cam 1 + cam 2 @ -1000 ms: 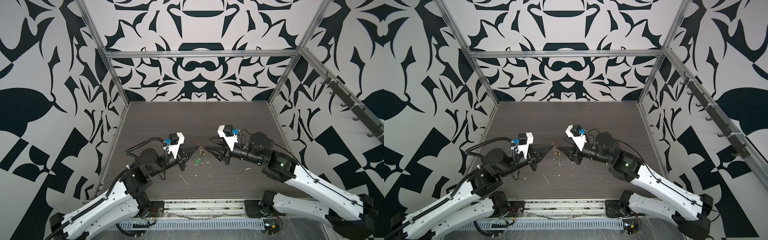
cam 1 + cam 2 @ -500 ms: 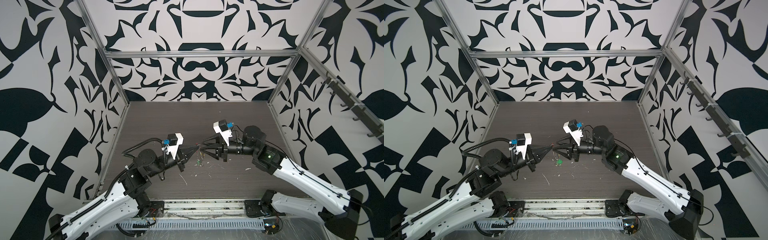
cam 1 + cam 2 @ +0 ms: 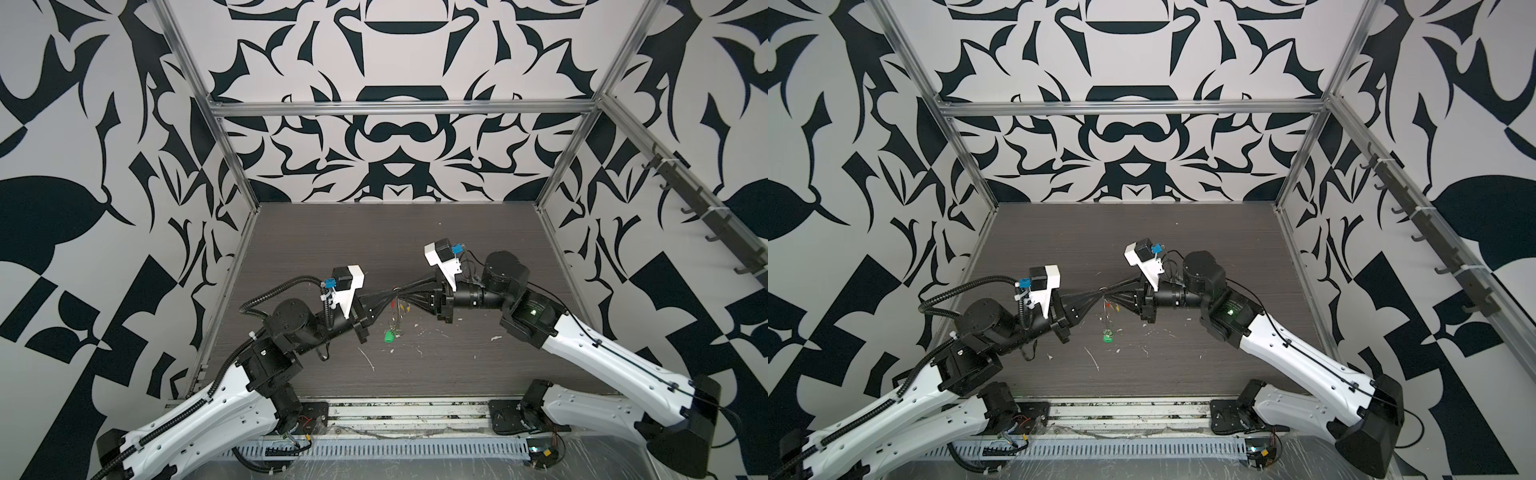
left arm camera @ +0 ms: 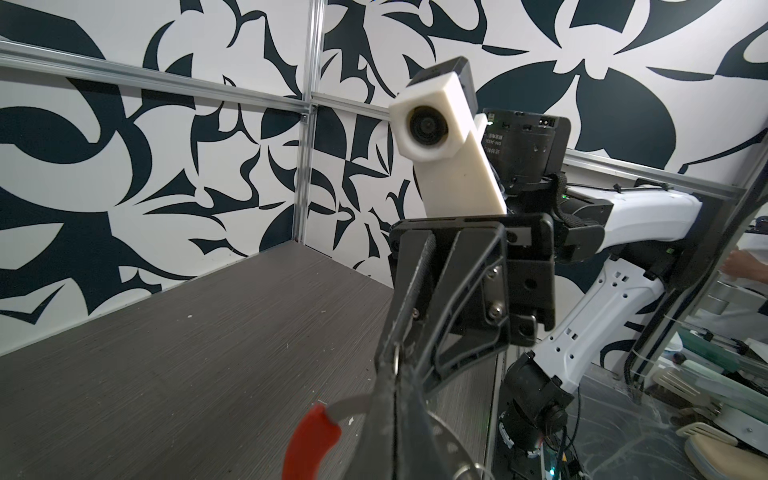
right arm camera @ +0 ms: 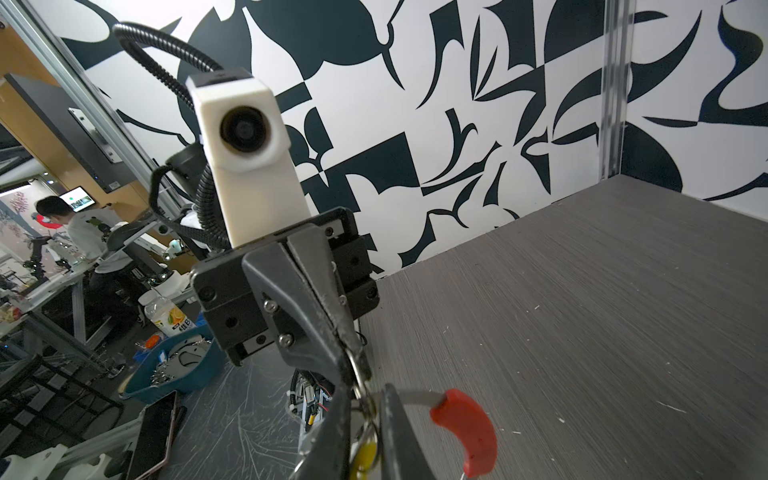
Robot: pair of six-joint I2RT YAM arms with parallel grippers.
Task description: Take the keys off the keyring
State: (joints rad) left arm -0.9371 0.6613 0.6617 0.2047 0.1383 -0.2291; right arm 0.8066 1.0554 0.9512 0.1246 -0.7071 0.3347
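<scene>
Keyring [image 3: 393, 306] hung above the table [image 3: 374, 249] at mid-frame in both top views, clenched at its top in left jaws reaching from the left, green key [image 3: 388, 336] dangling straight below, yellow key [image 5: 365, 453] just right, between close-set right jaws, grip unclear.

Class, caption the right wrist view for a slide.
Left gripper shut on the keyring beside its red sleeve, yellow key close by.

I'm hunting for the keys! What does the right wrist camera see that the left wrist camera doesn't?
Only the right wrist view: the yellow key, and the left gripper face-on, shut on the keyring. Only the left wrist view: the right gripper face-on. Both: the keyring's red sleeve and the dark table.
</scene>
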